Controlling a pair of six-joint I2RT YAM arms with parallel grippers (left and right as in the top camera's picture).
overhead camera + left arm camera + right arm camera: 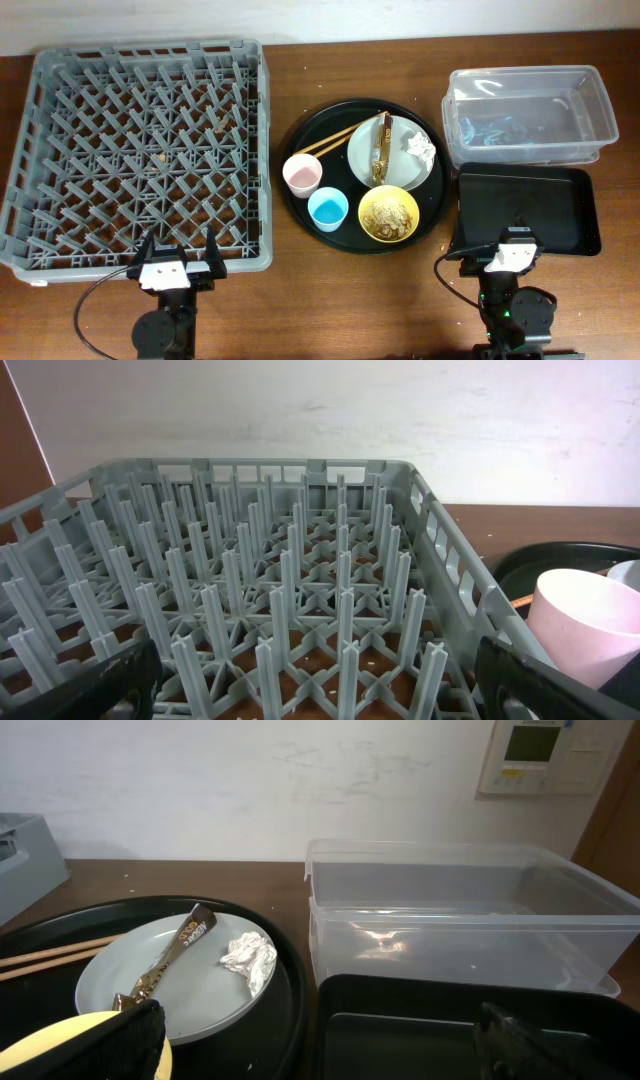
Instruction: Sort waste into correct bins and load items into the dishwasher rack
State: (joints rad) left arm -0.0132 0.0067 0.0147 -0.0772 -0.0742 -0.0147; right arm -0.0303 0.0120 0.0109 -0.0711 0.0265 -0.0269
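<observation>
The grey dishwasher rack (150, 52) stands at the left with nothing loaded in it. On a round black tray (352, 180) sit a pale plate (405, 172) with a gold-brown wrapper (380, 148) and a white tissue (420, 147), chopsticks (335, 138), a pink cup (301, 175), a blue cup (328, 209) and a yellow bowl (389, 214) of food scraps. The clear tub (520, 75) and black rectangular tray (540, 205) are at the right. My left gripper (177, 258) is open over the rack's (270, 590) near edge. My right gripper (503, 250) is open over the black tray's (420, 1030) near edge.
In the left wrist view the pink cup (585, 625) shows just right of the rack wall. The right wrist view shows the plate (200, 1005), wrapper (170, 960), tissue (248, 958) and clear tub (460, 920). The tub holds some blue-tinted material (495, 128).
</observation>
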